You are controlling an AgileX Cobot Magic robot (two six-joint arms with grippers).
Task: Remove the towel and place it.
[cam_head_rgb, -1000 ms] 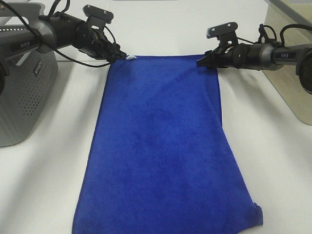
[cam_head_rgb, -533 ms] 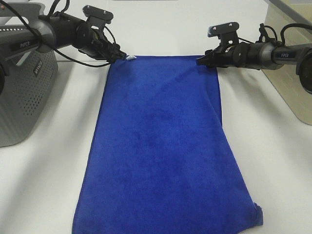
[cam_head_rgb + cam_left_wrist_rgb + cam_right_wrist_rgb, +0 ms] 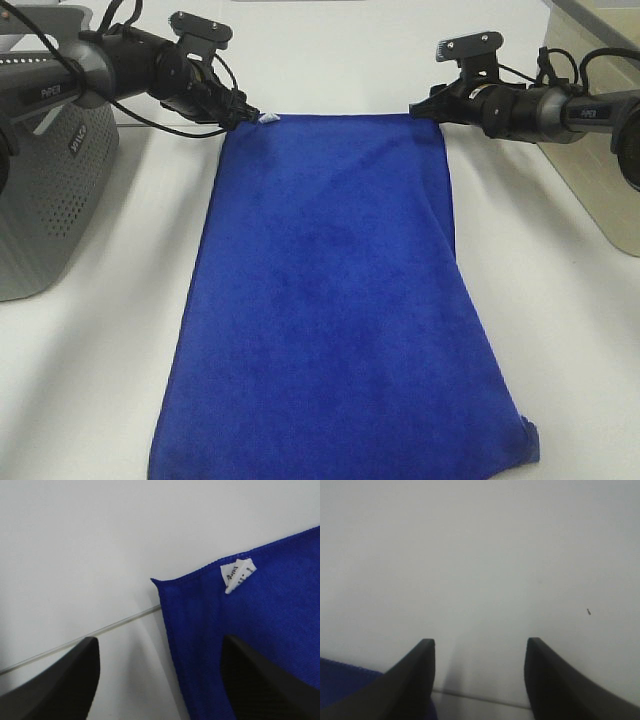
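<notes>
White table point(image 3: 330, 60), blue towel point(image 3: 340, 320) spread flat, grey perforated basket point(image 3: 50, 190) beside it

I read "PiPER" on left arm point(image 3: 50, 91) and on right arm point(image 3: 598, 112); white tag point(image 3: 237, 573) on towel point(image 3: 335, 300) carries print too small to make out
</notes>
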